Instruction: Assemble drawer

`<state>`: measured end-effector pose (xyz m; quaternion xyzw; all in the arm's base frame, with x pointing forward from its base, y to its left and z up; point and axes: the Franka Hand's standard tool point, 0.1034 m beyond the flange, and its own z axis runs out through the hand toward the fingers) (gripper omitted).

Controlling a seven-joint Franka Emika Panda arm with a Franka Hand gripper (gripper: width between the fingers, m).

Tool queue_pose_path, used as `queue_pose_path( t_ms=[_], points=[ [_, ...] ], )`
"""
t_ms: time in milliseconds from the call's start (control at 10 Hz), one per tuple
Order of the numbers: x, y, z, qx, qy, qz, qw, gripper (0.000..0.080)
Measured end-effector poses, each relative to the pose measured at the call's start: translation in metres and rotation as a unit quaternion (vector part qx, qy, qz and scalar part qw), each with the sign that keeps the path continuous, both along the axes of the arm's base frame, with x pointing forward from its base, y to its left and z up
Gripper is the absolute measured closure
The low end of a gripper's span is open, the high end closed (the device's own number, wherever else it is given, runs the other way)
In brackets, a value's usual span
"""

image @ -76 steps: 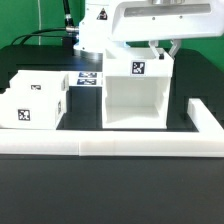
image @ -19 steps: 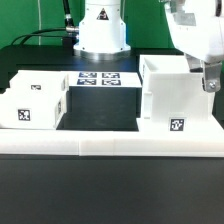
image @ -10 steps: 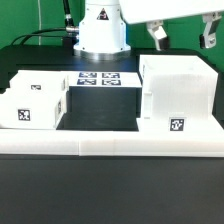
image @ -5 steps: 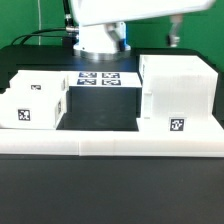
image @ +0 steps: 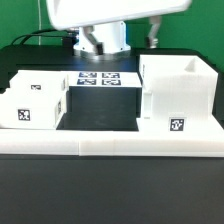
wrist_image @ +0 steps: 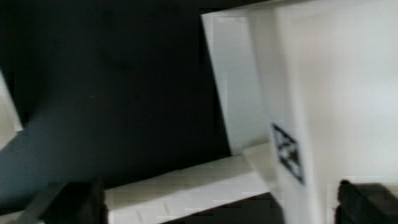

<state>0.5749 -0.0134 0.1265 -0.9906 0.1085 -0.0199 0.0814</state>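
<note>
At the exterior view's left, just behind the near border wall [image: 110,148], sit the smaller drawer trays [image: 40,100], close together and well apart from the shell. A grab there could go wrong. A two-finger pinch on a thin tray wall may let the tray twist, and a finger could clip the neighbouring tray or the wall.

In the centre, further back, lies the marker board [image: 100,78].

At the right stands the drawer shell [image: 180,90], tucked into the corner against the border wall, its opening apparently facing left. A tray brought in askew would likely jam on the rim or shove the shell.

The gripper [wrist_image: 217,200] hangs above the shell's left edge, fingers spread wide with nothing between them.

No words can be read. There are only black-and-white square markers, such as the tag [image: 177,126] on the shell's near face.
</note>
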Motion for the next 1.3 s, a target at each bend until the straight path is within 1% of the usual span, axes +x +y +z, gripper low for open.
queue_pose_path(
  t_ms=[100, 300, 400, 700, 800, 900, 1000, 1100, 1300],
  points=[
    [-0.008, -0.009, -0.008, -0.016, -0.006, -0.002, 1.000, 0.0151],
    [-0.019, -0.030, -0.026, -0.038, -0.006, 0.034, 0.999, 0.0151],
    [-0.021, -0.032, -0.033, -0.044, 0.000, 0.049, 0.998, 0.0151],
    [-0.021, -0.031, -0.033, -0.042, 0.000, 0.045, 0.998, 0.0151],
    [-0.022, -0.031, -0.032, -0.038, 0.007, 0.045, 0.998, 0.0151],
    [-0.021, -0.037, -0.030, -0.027, 0.012, 0.058, 0.998, 0.0151],
    [-0.026, -0.051, -0.037, -0.018, 0.011, 0.061, 0.998, 0.0151],
    [-0.033, -0.062, -0.047, -0.022, 0.011, 0.062, 0.998, 0.0151],
    [-0.040, -0.076, -0.064, -0.027, 0.015, 0.058, 0.998, 0.0151]
  ],
)
